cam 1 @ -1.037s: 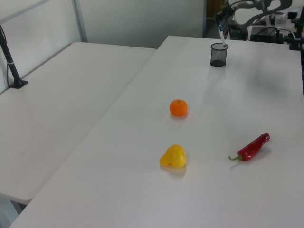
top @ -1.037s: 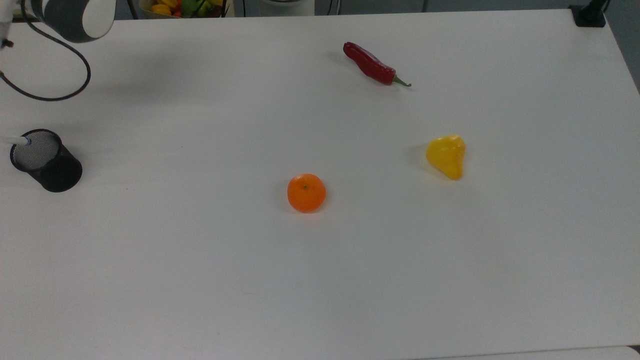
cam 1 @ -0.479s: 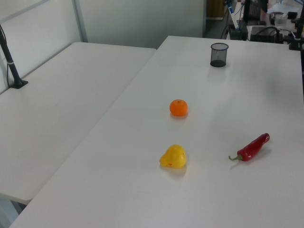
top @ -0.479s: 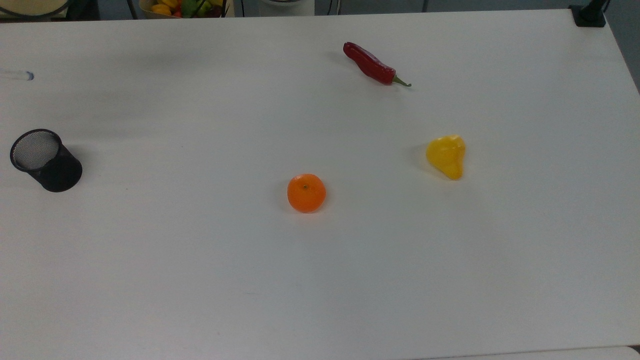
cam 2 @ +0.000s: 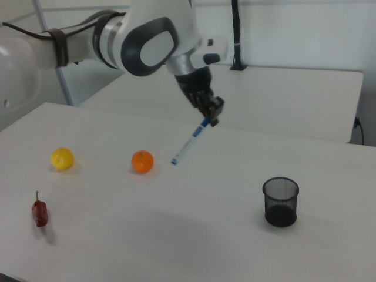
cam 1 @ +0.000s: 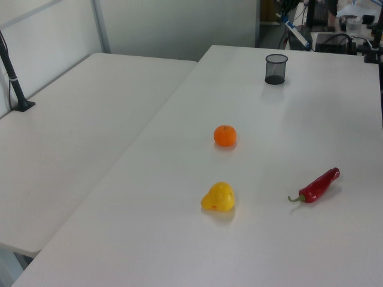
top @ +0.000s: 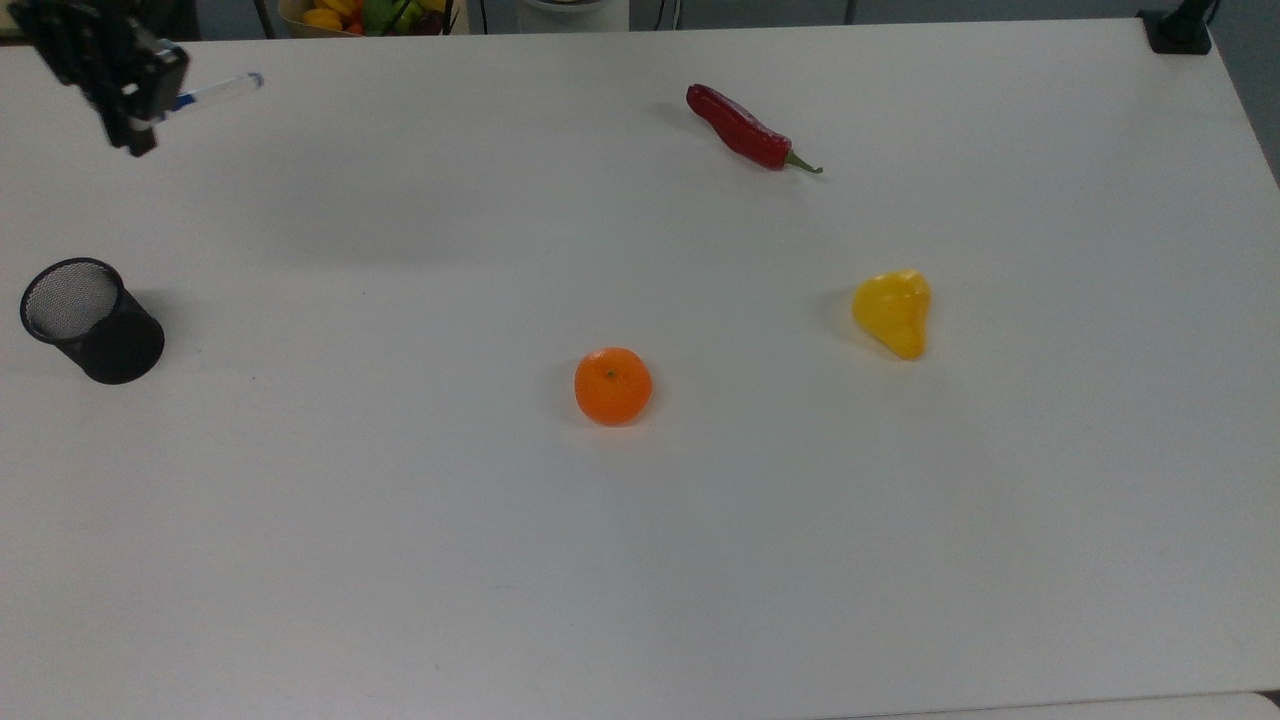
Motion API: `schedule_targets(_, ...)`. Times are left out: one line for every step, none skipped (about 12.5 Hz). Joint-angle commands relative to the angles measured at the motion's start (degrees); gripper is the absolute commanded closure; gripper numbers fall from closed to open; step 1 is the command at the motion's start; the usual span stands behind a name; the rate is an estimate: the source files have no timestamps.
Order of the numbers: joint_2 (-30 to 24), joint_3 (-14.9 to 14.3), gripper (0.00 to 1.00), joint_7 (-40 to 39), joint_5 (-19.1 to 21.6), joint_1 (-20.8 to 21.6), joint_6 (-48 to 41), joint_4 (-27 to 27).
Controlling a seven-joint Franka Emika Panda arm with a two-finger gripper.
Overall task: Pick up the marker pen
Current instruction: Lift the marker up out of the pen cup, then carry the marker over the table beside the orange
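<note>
The marker pen (cam 2: 189, 143), white with a blue cap and a small blue tip, hangs tilted in the air, and my gripper (cam 2: 211, 113) is shut on its capped end. In the top view the gripper (top: 148, 98) is at the far upper left, with the pen (top: 218, 92) sticking out toward the top view's right. The pen is well above the table and clear of the black mesh cup (cam 2: 281, 201). In the left view the pen (cam 1: 298, 34) shows as a slanted bluish sliver above and behind the cup (cam 1: 276, 68).
On the white table (top: 400, 560) lie an orange (top: 613, 386), a yellow fruit (top: 893, 312) and a red chili (top: 745, 130). The mesh cup (top: 90, 320) stands at the top view's left edge. A bowl of fruit (top: 365, 14) sits beyond the far edge.
A second ago the pen stood in the mesh cup. It has been lifted out and carried up and toward the top view's right, now held tilted in the air.
</note>
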Motion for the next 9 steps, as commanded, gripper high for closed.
schedule_targets(-1.0,7.0,0.90,-2.9,2.4,-0.2,-8.4,-2.0)
schedule_targets(-0.4,9.5,0.90,-2.7,2.4,0.5,-10.5,-2.1)
schedule_targets(0.3,9.9,0.90,-2.4,2.5,3.4,-11.5,-2.1)
schedule_targets(0.9,9.9,0.90,-2.4,2.8,5.1,-12.1,-2.1)
schedule_targets(1.5,9.9,0.90,-2.4,3.1,7.4,-13.2,-2.6)
schedule_targets(2.1,9.9,0.90,-2.3,3.2,9.6,-13.3,-2.9)
schedule_targets(3.2,9.9,0.90,-2.1,3.2,12.0,-13.3,-3.5)
schedule_targets(4.0,9.9,0.90,-1.5,3.2,13.7,-13.2,-3.6)
schedule_targets(5.1,9.9,0.90,-0.4,3.2,15.4,-13.0,-3.6)
